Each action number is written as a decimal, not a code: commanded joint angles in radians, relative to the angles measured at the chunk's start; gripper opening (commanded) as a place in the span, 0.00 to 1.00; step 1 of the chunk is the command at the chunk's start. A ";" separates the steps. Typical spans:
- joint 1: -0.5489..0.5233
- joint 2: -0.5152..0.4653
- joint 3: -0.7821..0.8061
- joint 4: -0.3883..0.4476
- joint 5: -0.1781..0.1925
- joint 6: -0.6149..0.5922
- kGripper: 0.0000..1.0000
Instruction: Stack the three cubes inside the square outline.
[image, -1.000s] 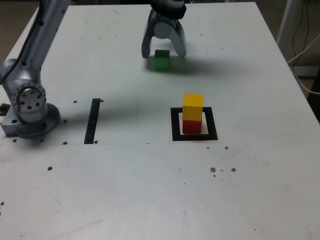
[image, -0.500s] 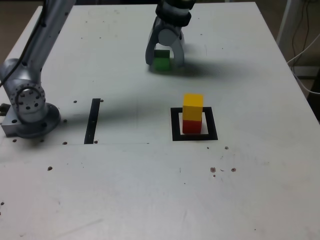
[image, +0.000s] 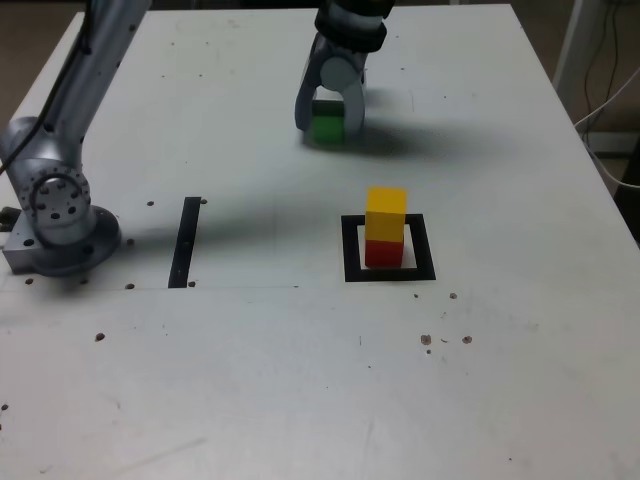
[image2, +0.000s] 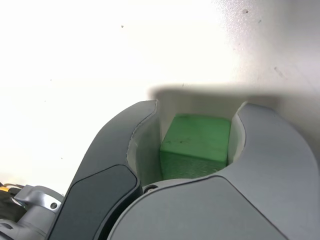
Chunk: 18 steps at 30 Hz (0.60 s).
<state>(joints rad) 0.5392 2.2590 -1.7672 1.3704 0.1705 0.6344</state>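
The green cube (image: 326, 126) sits on the table at the far middle of the exterior view, and my gripper (image: 328, 118) is shut on it, one finger against each side. The wrist view shows the same green cube (image2: 196, 144) pressed between the two grey fingers (image2: 130, 145). Nearer the front, the yellow cube (image: 386, 212) stands on the red cube (image: 383, 252) inside the square outline (image: 350, 256). That two-cube stack is upright and well apart from my gripper.
A thin black strip (image: 186, 241) lies on the table at the exterior view's left, beside the arm's base (image: 60, 215). Small dark specks dot the white tabletop (image: 300, 380). Cables hang past the table's right edge (image: 610, 90).
The fingers, spread wide around the green cube a second ago, have drawn in until they press on its sides. The cube and the stack have stayed in place.
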 joint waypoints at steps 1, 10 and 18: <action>-0.004 -0.019 -0.003 0.006 -0.003 -0.003 0.26; -0.048 -0.074 -0.026 0.067 -0.025 -0.038 0.27; -0.107 -0.130 -0.035 0.138 -0.044 -0.109 0.27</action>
<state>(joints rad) 0.4413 2.1475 -1.7970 1.4955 0.1272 0.5344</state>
